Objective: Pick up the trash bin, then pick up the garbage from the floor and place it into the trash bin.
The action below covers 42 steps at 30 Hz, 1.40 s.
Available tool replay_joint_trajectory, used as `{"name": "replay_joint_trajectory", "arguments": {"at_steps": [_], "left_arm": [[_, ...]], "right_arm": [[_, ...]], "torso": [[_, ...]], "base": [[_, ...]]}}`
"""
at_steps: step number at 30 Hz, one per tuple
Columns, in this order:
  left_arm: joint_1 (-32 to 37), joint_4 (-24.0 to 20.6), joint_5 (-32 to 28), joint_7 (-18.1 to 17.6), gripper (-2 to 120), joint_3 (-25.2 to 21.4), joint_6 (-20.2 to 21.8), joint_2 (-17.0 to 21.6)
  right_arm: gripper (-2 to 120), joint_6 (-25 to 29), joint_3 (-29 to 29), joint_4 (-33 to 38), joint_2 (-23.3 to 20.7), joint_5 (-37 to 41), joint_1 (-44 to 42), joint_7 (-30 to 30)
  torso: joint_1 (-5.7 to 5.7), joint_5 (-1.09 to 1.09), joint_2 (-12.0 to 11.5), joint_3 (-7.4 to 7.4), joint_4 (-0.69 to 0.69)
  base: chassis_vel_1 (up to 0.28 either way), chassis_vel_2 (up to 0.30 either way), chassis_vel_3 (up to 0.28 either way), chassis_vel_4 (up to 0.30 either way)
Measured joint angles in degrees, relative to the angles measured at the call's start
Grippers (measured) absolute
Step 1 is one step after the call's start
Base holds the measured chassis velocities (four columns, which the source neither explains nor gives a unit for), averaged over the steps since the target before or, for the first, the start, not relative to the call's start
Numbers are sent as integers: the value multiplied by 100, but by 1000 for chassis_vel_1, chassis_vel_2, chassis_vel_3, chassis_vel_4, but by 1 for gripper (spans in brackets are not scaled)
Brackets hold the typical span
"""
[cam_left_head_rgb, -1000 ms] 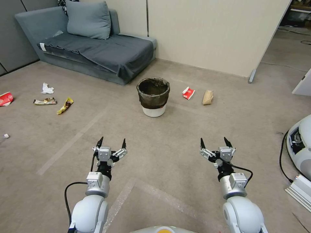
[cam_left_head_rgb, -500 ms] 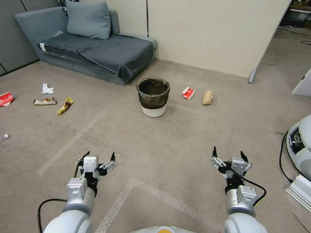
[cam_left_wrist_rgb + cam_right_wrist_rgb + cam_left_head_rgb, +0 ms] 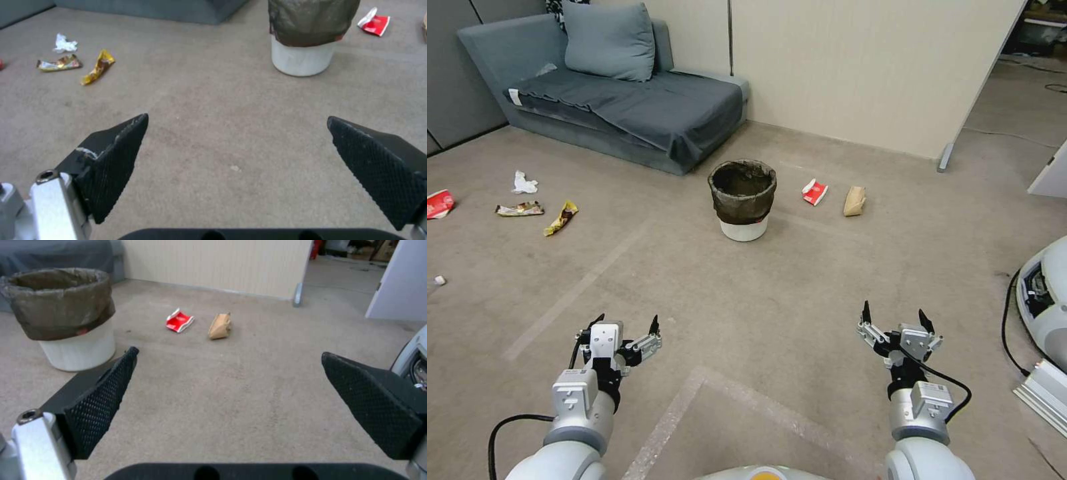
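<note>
Since half a second ago both arms sit a touch further left, and since a full second ago they have drawn well back from the trash bin; nothing on the floor has shifted. At the far left lies a red-and-white carton, then a crumpled white tissue, a colourful wrapper and a yellow wrapper just beside it. The left gripper is held well above bare carpet, its fingers spread wide and holding nothing. The trash bin stands upright at the centre in front of the grey sofa, well apart from both grippers, its dark bag folded over the rim. To its right lie a second red carton and a tan paper bag, near each other but apart. The right gripper is likewise splayed and empty above the carpet.
</note>
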Motion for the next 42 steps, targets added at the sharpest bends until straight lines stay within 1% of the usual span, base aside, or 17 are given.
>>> {"name": "replay_joint_trajectory", "arguments": {"at_steps": [42], "left_arm": [[-47,46,71,3,100,-48,-27,-89]], "right_arm": [[100,57,4,-88,-7,28,85,-60]], "torso": [[0,0,0,0,0]], "base": [[-3,4,2,-3]]}}
